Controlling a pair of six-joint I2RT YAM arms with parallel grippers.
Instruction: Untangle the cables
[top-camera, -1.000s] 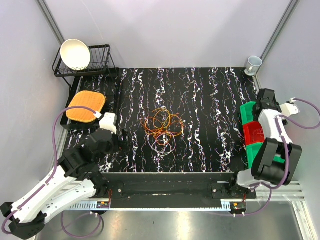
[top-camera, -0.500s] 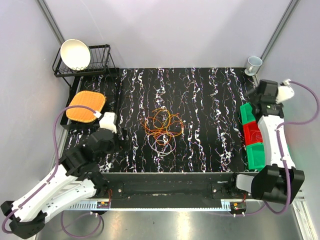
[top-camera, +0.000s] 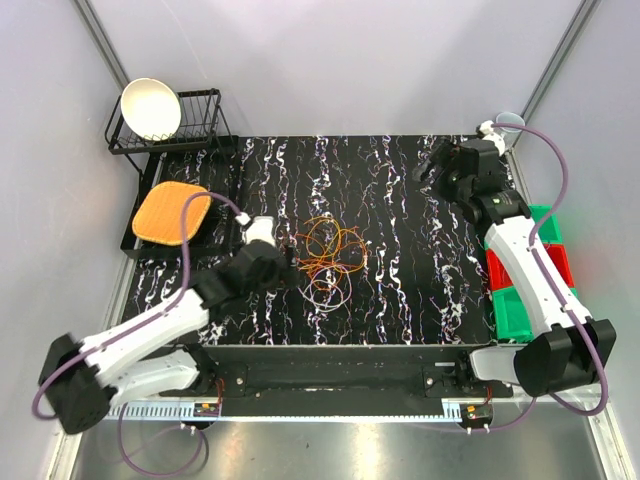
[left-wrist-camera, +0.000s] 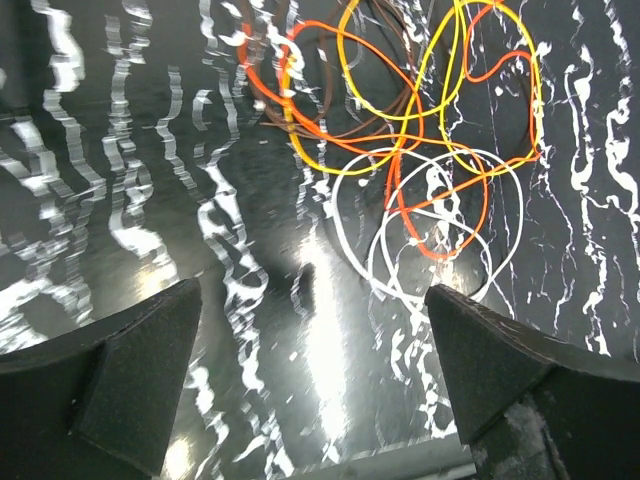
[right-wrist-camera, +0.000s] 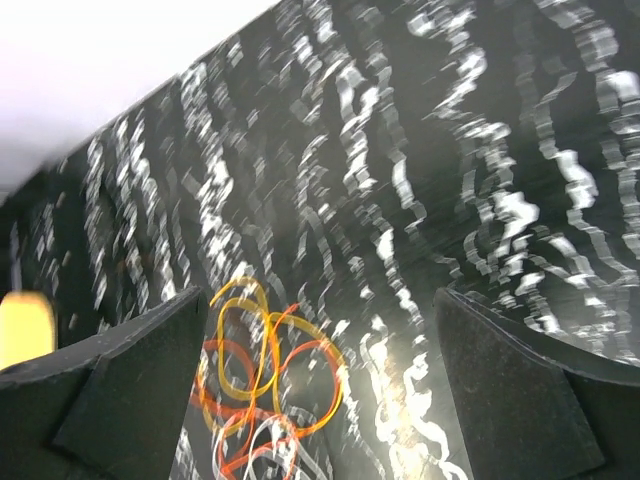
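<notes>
The cables (top-camera: 326, 255) lie in one tangled pile of loose loops, yellow, orange-red, brown and whitish, near the middle of the black marbled table (top-camera: 400, 290). My left gripper (top-camera: 285, 268) is open and empty, just left of the pile. In the left wrist view the cables (left-wrist-camera: 400, 130) lie ahead of the open left gripper (left-wrist-camera: 315, 375). My right gripper (top-camera: 428, 170) is open and empty, high at the back right, well away from the pile. In the right wrist view the cables (right-wrist-camera: 265, 390) show blurred between the open fingers (right-wrist-camera: 130, 385).
A wire dish rack (top-camera: 195, 125) with a white bowl (top-camera: 151, 108) stands at the back left, an orange mat (top-camera: 172, 213) in front of it. Green and red bins (top-camera: 520, 290) sit along the right edge. A cup (top-camera: 510, 120) stands in the back right corner.
My left arm has reached right towards the pile. My right arm has swung from over the bins up to the back right of the table. The cables have not moved.
</notes>
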